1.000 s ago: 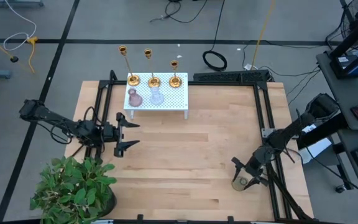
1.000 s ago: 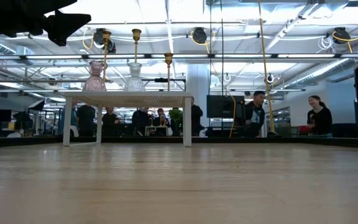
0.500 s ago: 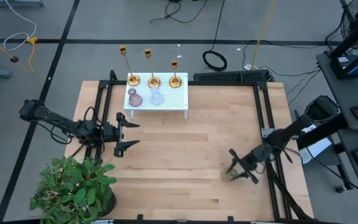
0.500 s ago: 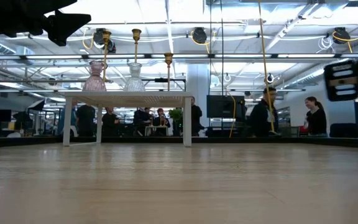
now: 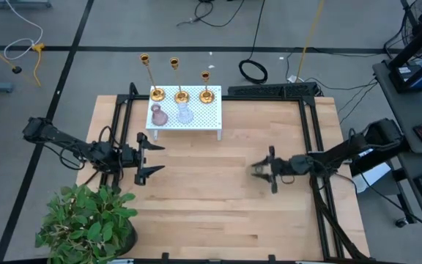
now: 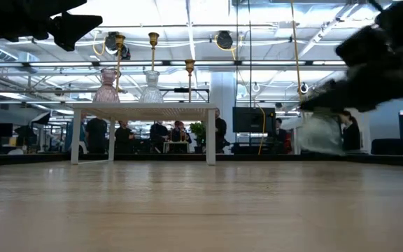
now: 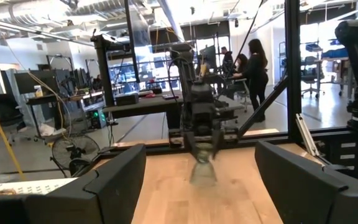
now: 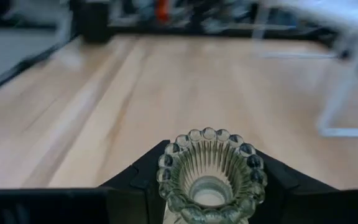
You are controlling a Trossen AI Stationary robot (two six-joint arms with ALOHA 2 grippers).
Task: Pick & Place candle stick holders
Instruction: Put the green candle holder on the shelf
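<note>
while the left hand [image 5: 149,155] gapes idle, the right hand [image 5: 264,170] grips a ribbed glass holder [image 8: 211,176].

right gripper [image 5: 264,170]: motion-blurred | glass holder [image 8: 211,177]: base cut off by frame edge, blurred elsewhere | gold holders [image 5: 181,95]: detail too small
</note>
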